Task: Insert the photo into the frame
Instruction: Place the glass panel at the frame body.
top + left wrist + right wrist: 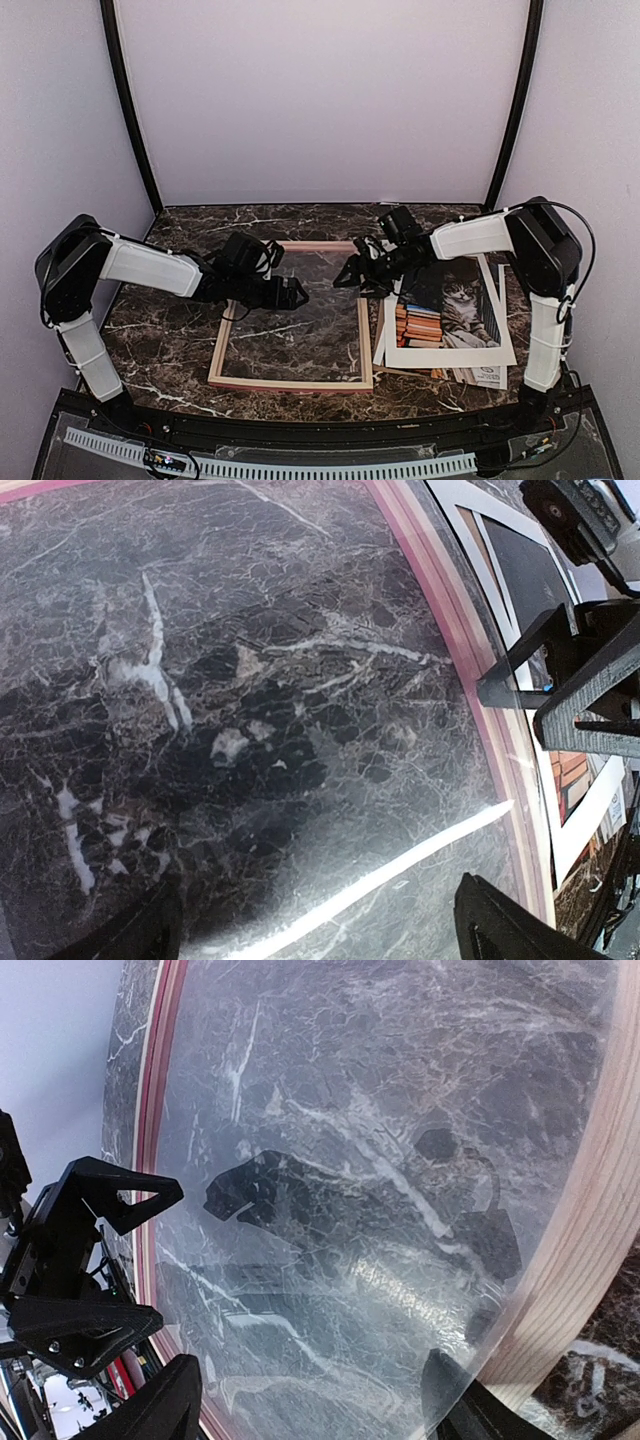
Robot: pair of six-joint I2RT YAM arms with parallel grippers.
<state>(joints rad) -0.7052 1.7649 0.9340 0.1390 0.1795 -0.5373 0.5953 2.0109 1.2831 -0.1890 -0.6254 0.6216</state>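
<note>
The frame (290, 381) lies flat mid-table with its pale wood reverse up; its pink edge (470, 650) shows in the left wrist view and its wood rail (590, 1210) in the right wrist view. A clear sheet (350, 1260) lies inside it, with glare on it. The photo (460, 300), cat and books face up, rests on the table right of the frame and shows as the photo (520, 570) in the left wrist view. My left gripper (298, 293) (320, 935) hangs open over the frame's upper middle. My right gripper (350, 272) (315, 1410) is open above the frame's top right part, the sheet's curled edge by one finger.
A white leaflet (480, 375) and a strip of brown board (432, 372) stick out under the photo's near edge. The dark marble table (160, 340) is walled in by pale panels and black posts. The two grippers face each other closely.
</note>
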